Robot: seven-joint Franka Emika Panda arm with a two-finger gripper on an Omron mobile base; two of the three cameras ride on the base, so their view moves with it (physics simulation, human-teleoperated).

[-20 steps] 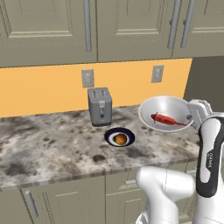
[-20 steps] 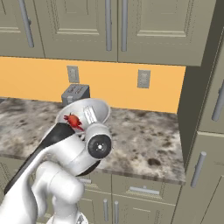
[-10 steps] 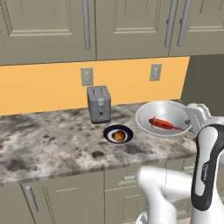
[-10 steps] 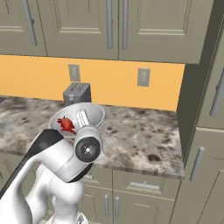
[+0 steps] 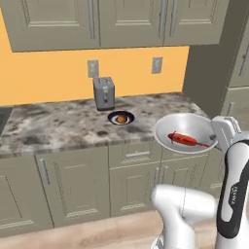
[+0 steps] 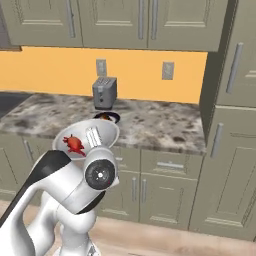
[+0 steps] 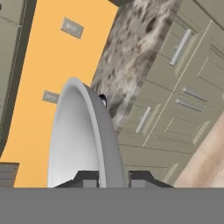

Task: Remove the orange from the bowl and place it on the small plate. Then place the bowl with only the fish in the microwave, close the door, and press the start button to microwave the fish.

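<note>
On the counter (image 5: 58, 127), your toaster (image 5: 104, 93) stands at the back edge, with the small plate (image 5: 121, 118) holding the orange (image 5: 121, 117) just before it. Right, off the front edge over open floor, the gripper (image 7: 113, 178) pinches the bowl (image 5: 187, 132) rim; the fish (image 5: 186, 140) lies inside.

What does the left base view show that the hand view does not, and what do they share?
Left base view alone: the fish lying inside the bowl, and the orange on the small plate in front of the toaster. Hand view alone: the gripper shut on the bowl's rim, one finger on each side of the wall. Both share: the bowl held in the air off the counter, the orange wall with its outlets, and the lower cabinet drawers.
</note>
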